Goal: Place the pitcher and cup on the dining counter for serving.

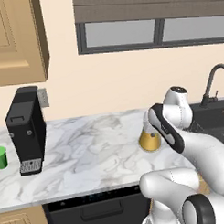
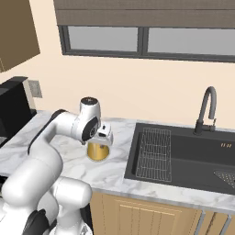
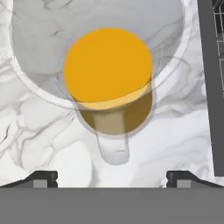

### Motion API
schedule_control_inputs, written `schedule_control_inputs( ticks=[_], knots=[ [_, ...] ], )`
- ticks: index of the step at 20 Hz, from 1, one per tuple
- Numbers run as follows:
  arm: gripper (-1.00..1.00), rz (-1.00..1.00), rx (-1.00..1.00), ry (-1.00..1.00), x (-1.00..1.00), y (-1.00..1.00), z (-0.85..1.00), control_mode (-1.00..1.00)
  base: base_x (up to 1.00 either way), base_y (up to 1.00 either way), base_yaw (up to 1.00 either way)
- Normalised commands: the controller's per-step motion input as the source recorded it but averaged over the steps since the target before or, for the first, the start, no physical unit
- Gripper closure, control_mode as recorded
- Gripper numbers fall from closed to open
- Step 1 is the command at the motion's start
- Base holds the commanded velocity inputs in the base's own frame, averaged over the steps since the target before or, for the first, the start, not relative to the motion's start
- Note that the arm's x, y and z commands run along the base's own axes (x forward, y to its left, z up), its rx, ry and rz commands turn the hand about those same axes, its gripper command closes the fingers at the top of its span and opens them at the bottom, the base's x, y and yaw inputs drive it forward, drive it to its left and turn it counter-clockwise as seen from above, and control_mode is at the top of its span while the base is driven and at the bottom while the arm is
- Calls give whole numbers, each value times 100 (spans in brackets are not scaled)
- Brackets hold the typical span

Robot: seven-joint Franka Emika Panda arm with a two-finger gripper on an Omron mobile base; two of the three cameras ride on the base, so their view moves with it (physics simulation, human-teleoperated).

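Note:
The pitcher point(image 1: 149, 140), a clear glass carafe with yellow-orange liquid, stands on the marble wall counter point(image 1: 87, 151) just left of the sink. My gripper point(image 2: 99, 142) hangs straight down, close over its neck, jaws wide open. In the hand view the pitcher point(image 3: 107, 70) lies directly ahead, and the gripper point(image 3: 112, 178) shows one fingertip point(image 3: 43, 177) at each side, far apart and holding nothing. The fingers do not touch the glass. The green cup point(image 1: 0, 158) stands at the counter's far left, beyond the coffee machine. The dining counter is out of view.
A black coffee machine point(image 1: 25, 130) stands on the counter's left part. The dark sink point(image 2: 183, 153), with a wire rack and a black faucet point(image 2: 206, 110), lies right of the pitcher. A wall cabinet point(image 1: 17, 39) hangs at the upper left, with a window behind the counter.

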Motion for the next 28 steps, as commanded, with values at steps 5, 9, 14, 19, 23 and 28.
schedule_control_inputs(
  ticks=[5, 9, 14, 19, 23, 28],
  knots=[
    [-100, 0, 0, -1, 9, 0, -36, -100, 0, 0, 0],
    [-100, 0, 0, 0, 21, 0, -24, -100, 0, 0, 0],
    [-100, 0, 0, -1, 33, 0, -19, -100, 0, 0, 0],
    [100, 0, 0, -2, 29, 0, -13, -100, 0, 0, 0],
    [100, 0, 0, 0, 9, 0, -8, -100, 0, 0, 0],
    [100, 0, 0, -4, 0, 0, 0, -100, 0, 0, 0]
  ],
)
